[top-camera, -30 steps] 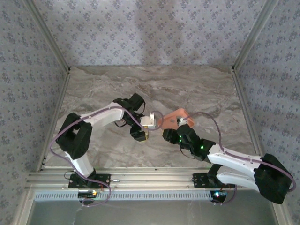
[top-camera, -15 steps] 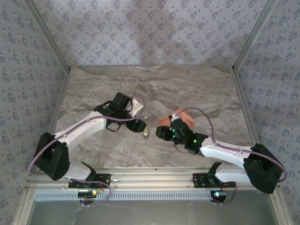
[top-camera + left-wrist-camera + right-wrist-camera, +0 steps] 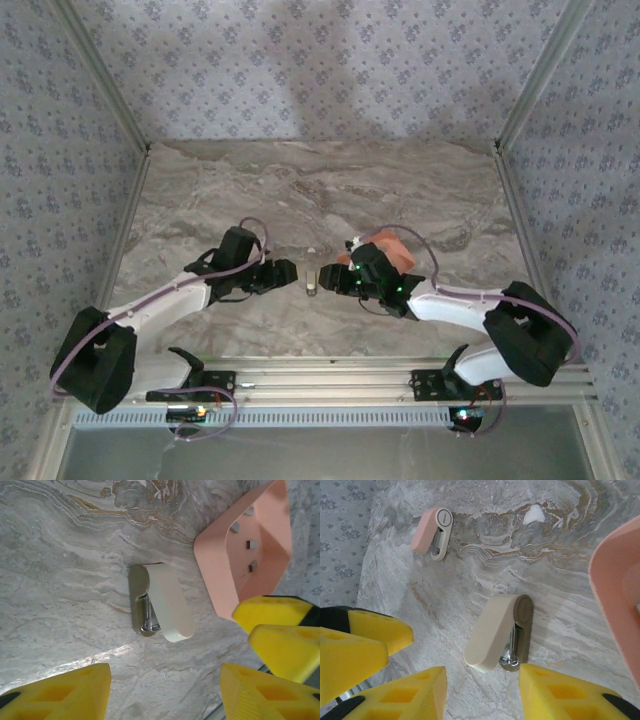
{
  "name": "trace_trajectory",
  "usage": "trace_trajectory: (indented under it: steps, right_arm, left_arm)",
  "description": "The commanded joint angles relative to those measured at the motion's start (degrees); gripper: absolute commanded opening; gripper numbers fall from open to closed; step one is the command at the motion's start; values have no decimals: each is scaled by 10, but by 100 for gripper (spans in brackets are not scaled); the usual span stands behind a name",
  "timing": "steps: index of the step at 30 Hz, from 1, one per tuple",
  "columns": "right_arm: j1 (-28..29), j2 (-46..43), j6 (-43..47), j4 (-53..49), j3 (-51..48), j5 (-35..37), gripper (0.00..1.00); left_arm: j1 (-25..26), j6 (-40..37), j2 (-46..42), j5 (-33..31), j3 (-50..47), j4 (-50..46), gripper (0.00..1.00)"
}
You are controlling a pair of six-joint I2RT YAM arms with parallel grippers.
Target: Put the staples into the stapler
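We find the cream stapler point(image 3: 313, 279) lying on the marble surface point(image 3: 200, 200) between the two hands, its top swung aside from the base. The left hand point(image 3: 287, 273) stands part open and grips nothing. The right hand point(image 3: 336, 279) is likewise part open, with nothing held between its fingers. The staples point(image 3: 252, 545) lie as small grey pieces inside the pink tray point(image 3: 215, 575), which sits just beside the stapler. A second, pink stapler point(image 3: 431, 532) lies well apart.
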State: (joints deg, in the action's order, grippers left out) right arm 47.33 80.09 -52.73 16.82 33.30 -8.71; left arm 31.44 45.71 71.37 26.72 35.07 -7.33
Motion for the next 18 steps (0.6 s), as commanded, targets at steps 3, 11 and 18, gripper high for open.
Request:
trace_trajectory:
  steps: [3, 11, 18]
  right_arm:
    - [-8, 35, -43, 15, 25, -41, 42]
    - [-8, 81, -63, 19, 46, -62, 38]
    - [-13, 96, -66, 14, 53, -66, 37]
  left_arm:
    - [-4, 68, 39, 62, -23, 73, 56]
    - [-5, 79, 91, 90, -20, 119, 48]
    - [-6, 81, 135, 111, 6, 138, 45]
